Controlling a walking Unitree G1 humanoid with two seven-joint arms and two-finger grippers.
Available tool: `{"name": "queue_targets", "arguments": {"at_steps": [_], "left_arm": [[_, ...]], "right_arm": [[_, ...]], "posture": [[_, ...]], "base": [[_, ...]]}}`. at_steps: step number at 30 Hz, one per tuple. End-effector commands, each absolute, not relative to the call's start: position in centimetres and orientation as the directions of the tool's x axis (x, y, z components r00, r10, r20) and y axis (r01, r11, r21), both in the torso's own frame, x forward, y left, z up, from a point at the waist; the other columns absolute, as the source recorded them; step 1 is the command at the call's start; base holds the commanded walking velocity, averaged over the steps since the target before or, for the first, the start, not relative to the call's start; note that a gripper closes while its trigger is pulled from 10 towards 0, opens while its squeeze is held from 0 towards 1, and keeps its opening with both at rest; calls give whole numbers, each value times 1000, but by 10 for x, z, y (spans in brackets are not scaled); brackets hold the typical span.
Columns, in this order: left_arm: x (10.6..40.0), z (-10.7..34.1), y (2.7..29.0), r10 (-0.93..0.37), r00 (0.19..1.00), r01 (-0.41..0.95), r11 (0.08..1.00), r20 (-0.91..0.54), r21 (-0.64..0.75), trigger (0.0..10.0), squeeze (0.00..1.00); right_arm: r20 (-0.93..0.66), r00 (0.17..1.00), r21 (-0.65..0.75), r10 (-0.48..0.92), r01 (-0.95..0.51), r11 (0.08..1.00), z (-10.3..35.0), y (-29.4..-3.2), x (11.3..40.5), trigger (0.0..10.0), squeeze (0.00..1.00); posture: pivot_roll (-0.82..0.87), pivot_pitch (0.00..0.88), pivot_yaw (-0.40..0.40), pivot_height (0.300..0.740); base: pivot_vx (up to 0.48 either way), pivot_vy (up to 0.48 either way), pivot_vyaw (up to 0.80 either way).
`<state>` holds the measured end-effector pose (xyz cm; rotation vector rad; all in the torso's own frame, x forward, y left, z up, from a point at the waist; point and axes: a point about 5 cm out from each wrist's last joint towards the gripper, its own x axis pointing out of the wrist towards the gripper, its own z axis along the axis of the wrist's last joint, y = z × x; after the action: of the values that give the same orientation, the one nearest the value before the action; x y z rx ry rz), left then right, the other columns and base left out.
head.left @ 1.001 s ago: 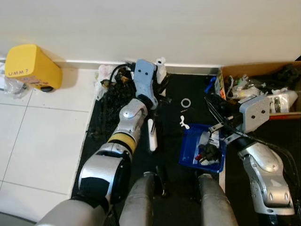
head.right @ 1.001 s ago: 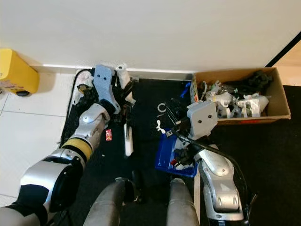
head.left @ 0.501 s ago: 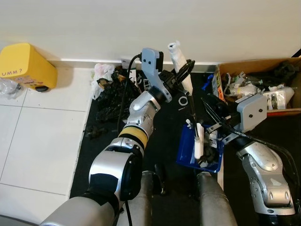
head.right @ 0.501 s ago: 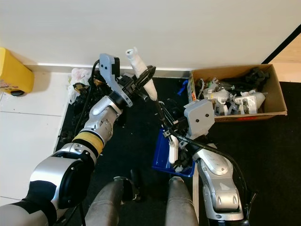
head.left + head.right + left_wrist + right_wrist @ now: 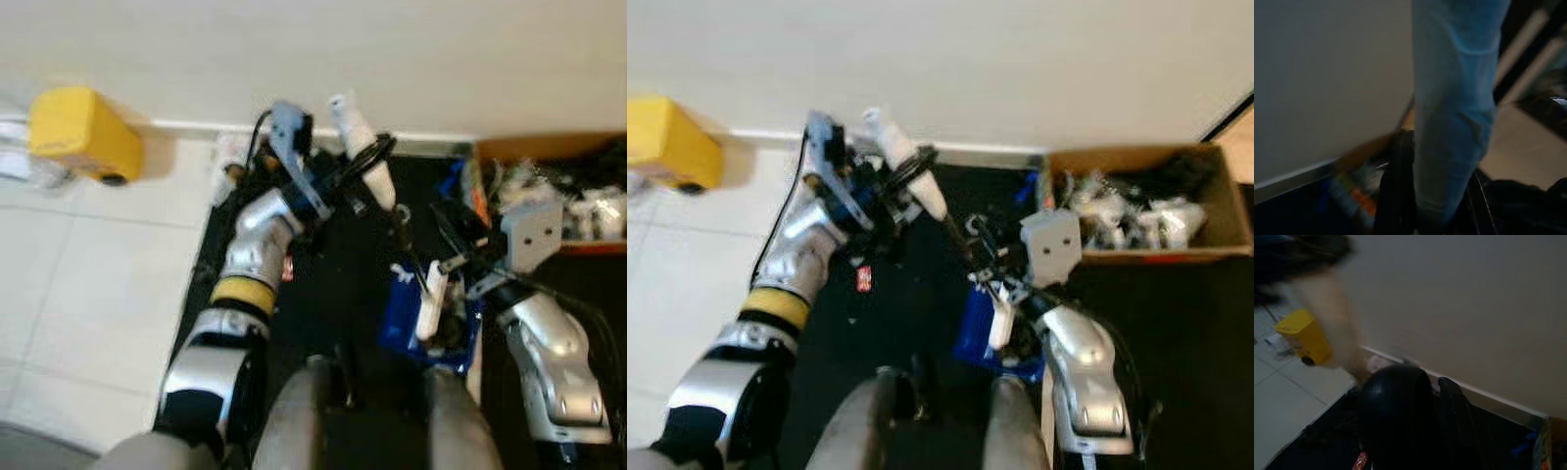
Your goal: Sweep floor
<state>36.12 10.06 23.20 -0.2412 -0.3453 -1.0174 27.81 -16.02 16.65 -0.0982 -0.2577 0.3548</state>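
Note:
My left gripper (image 5: 343, 183) is shut on the white grip of a broom (image 5: 360, 149), raised near the wall; the grip (image 5: 1454, 107) is pale and blurred in the left wrist view. Its thin black shaft slants down to the right, and the white broom head (image 5: 429, 299) rests in the blue dustpan (image 5: 402, 331). That dustpan sits on the black mat (image 5: 323, 294) before my knees. My right gripper (image 5: 460, 271) is shut on the dustpan's dark handle (image 5: 1393, 416). Both eye views are blurred.
Dark debris and a white bag (image 5: 230, 162) lie by the skirting at the mat's far left. A small red scrap (image 5: 863, 279) lies on the mat. A yellow bin (image 5: 83, 137) stands on the white tiles at left. A cardboard box of clutter (image 5: 1146, 206) stands at right.
The broom head swept right across the mat from beside my left forearm into the dustpan, and the grip rose. The camera has shifted and the picture has blurred.

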Motion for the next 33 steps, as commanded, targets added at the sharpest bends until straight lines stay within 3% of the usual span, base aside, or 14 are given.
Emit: {"name": "queue_targets", "arguments": {"at_steps": [1,2,4,6,7,8,10,12,19,24,27,33], "left_arm": [[358,234,120,-753,559,817,572,347,-73,10000,0],[355,235,131,-730,611,783,615,306,-96,10000,0],[355,235,134,-722,629,769,632,288,-98,10000,0],[358,229,140,-626,743,668,719,235,-195,10000,0],[358,229,140,-626,743,668,719,235,-195,10000,0],[357,222,143,-561,808,589,765,180,-262,10000,0],[355,211,143,-508,854,515,797,112,-316,10000,0],[346,196,143,-435,900,422,857,25,-296,10000,0],[331,182,142,-324,939,289,926,-114,-243,10000,0],[334,175,159,-289,946,236,925,-147,-298,10000,0],[332,172,177,-201,969,154,945,-141,-288,10000,0],[323,163,173,-240,957,171,919,-161,-356,10000,0]], "right_arm": [[189,899,37,396,-409,912,141,-140,275,10000,0],[198,904,51,378,-394,918,140,-142,275,10000,0],[201,906,55,373,-391,919,140,-142,275,10000,0],[212,911,65,353,-373,926,140,-145,275,10000,0],[212,911,65,353,-373,926,140,-145,275,10000,0],[217,917,72,336,-358,931,140,-147,275,10000,0],[219,923,83,315,-340,937,138,-149,274,10000,0],[218,932,99,289,-315,944,135,-151,272,10000,0],[246,944,157,221,-263,952,135,-162,268,10000,0],[295,942,187,161,-222,957,146,-172,272,10000,0],[332,935,212,129,-207,955,155,-175,273,10000,0],[338,928,224,155,-240,945,154,-166,271,10000,0]], "posture": [[59,320,275,740],[64,309,271,740],[67,304,269,740],[82,268,260,740],[82,268,260,740],[82,254,255,740],[79,244,251,740],[71,228,238,740],[63,167,208,740],[59,144,203,740],[51,107,181,740],[45,84,171,740]], "base": [[0,0,0],[0,0,0],[0,0,0],[0,0,0],[0,0,0],[0,0,0],[0,0,0],[0,0,0],[0,0,0],[0,0,0],[0,0,0],[0,0,0]]}}
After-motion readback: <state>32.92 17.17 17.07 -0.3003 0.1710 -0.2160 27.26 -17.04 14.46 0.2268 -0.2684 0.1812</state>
